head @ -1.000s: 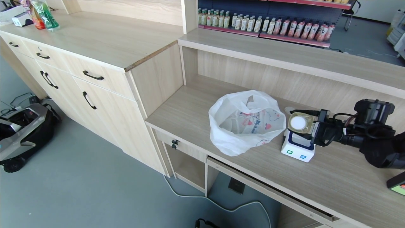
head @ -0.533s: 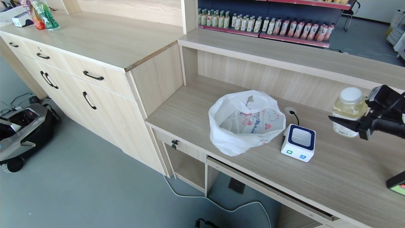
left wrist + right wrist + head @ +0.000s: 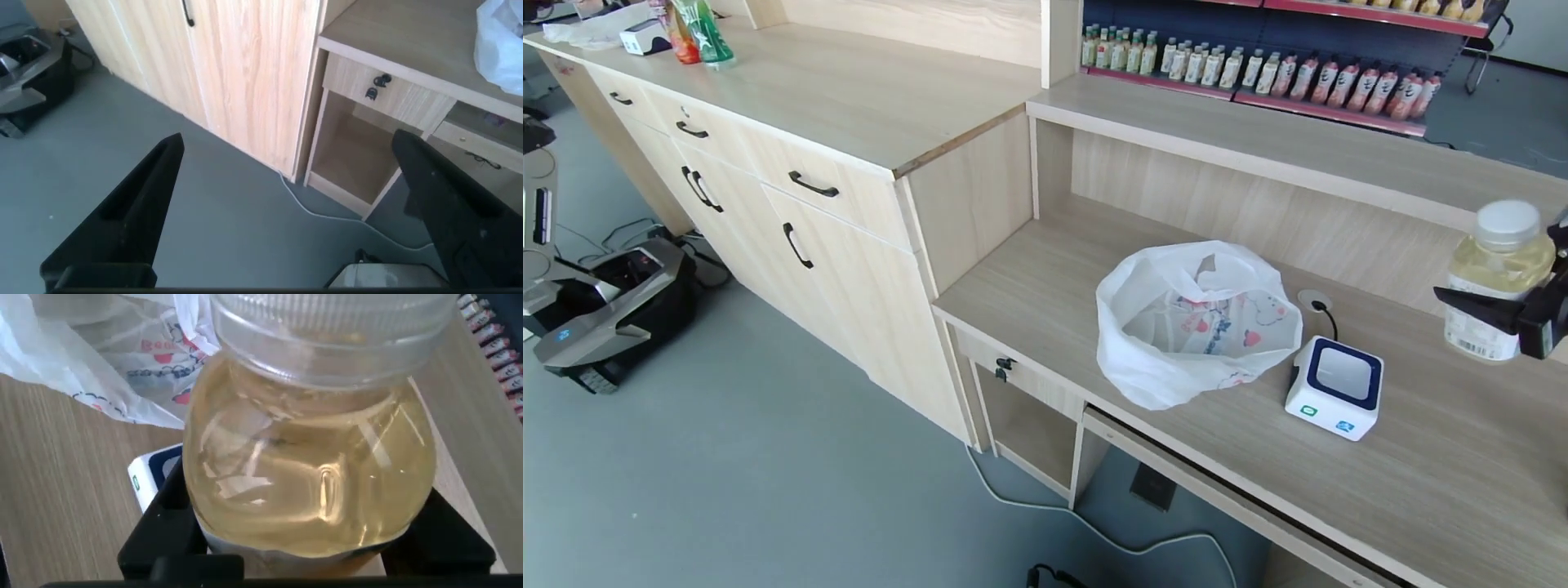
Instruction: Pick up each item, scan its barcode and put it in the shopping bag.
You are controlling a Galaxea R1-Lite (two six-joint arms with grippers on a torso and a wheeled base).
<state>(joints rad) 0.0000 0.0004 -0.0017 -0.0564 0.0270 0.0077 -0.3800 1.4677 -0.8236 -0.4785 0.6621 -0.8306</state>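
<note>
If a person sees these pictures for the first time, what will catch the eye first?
Most striking is the bottle of pale yellow liquid with a white cap, gripped by the right end effector at the right end of the counter. Next comes the open white shopping bag on it, with the white and blue scanner beside it.

A shop: a wooden checkout counter (image 3: 1421,482) bears a barcode scanner (image 3: 1335,385), with shelved rows of bottled drinks (image 3: 1270,72) behind.

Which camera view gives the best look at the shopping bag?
The head view: the whole shopping bag sits on the counter, its mouth open. The right wrist view shows part of it beyond the bottle; the left wrist view catches one edge.
</note>
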